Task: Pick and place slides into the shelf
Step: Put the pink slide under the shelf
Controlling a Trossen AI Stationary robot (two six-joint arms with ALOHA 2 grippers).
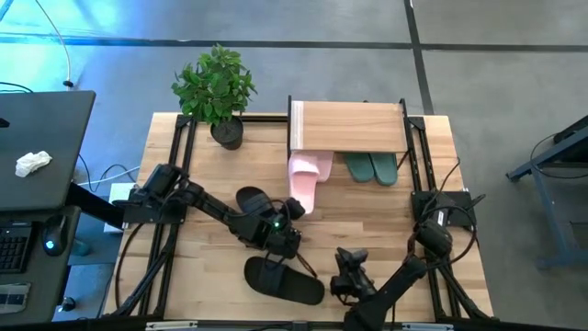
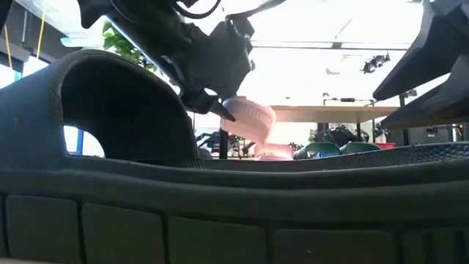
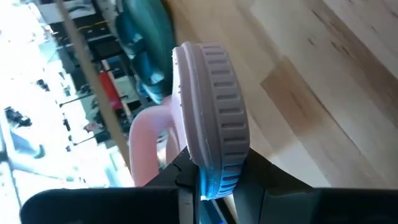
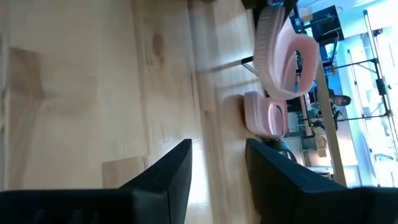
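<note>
The high view looks straight down on the whole desk (image 1: 230, 184), with the shelf (image 1: 349, 127) at upper centre of the frame and grey floor around it. The low view sits at desk-top level, so close behind a black slide (image 2: 220, 198) that it fills the lower frame; it faces level across toward the shelf (image 2: 344, 112) at centre right. The left wrist view looks along its arm, very near a pink slide (image 3: 208, 118) at frame centre. The right wrist view faces across bare desk boards toward the same pink slide (image 4: 283, 53) at upper right, also shared with the low view.
</note>
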